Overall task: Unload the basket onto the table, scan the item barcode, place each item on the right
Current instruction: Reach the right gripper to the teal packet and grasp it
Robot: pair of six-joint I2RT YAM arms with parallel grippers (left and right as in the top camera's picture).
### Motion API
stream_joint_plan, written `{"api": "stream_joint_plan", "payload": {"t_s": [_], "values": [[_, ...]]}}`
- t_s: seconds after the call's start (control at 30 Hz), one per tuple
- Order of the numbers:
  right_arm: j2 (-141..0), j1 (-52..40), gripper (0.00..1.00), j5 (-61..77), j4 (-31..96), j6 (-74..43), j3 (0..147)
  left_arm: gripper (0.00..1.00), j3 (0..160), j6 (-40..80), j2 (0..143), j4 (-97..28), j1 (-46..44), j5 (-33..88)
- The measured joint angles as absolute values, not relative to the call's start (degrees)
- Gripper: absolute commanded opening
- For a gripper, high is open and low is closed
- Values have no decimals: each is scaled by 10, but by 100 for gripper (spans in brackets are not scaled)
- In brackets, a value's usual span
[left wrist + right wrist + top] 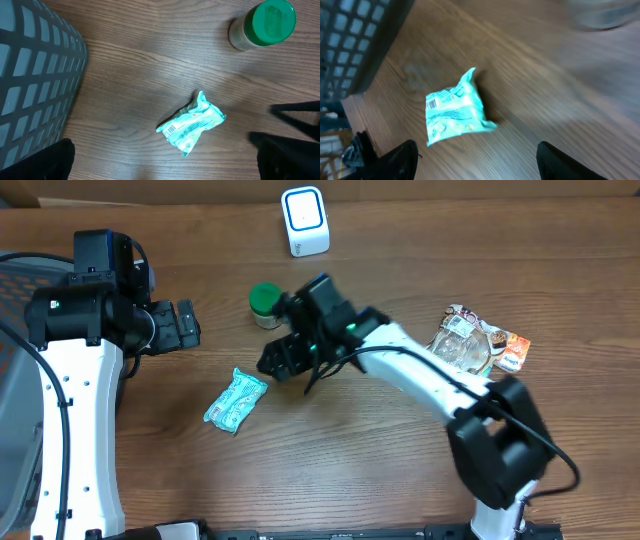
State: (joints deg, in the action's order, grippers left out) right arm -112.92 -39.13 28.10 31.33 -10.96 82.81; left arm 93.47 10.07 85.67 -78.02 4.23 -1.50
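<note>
Basket at far left, dark mesh, nothing to do with the job as far as I can see.

Left gripper: beside the basket, fingers spread wide, holding nothing. Parked well apart from the packet.

Packet: small, teal, crumpled, lying flat on the table left of centre. Nothing touches it. Barcode shows on its upper face, at the end nearer the basket.

Jar: green lid, upright, beyond the packet. Not touched.

Right gripper: reached across from the right, hanging just beside and above the packet's right end. In its own wrist view the two fingers stand apart with the packet ahead of them, not between them. No grip.

Scanner: white box with a blue ring, at the far edge of the table, well apart from the packet. I take it for the scanner by its look.

Snack packs: at far right, lying loose.

Progress, my read: early. The approach is nearly made, nothing more. Left to do: close on the packet, lift it, carry it to the scanner, and turn the barcode toward the scanner's face.
</note>
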Motion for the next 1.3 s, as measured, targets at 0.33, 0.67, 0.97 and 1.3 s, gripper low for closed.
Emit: {"api": "stream_joint_plan", "payload": {"t_s": [0.33, 0.67, 0.97, 1.3], "values": [[-1225, -405, 77, 328, 220, -119, 828, 100, 935, 101, 857, -780, 42, -15], [-1272, -437, 62, 357, 138, -122, 828, 100, 935, 101, 857, -780, 42, -15], [-1279, -454, 28, 358, 159, -124, 828, 99, 935, 101, 857, -780, 42, -15], [-1278, -389, 5, 415, 213, -150, 829, 100, 935, 101, 857, -780, 42, -15]]}}
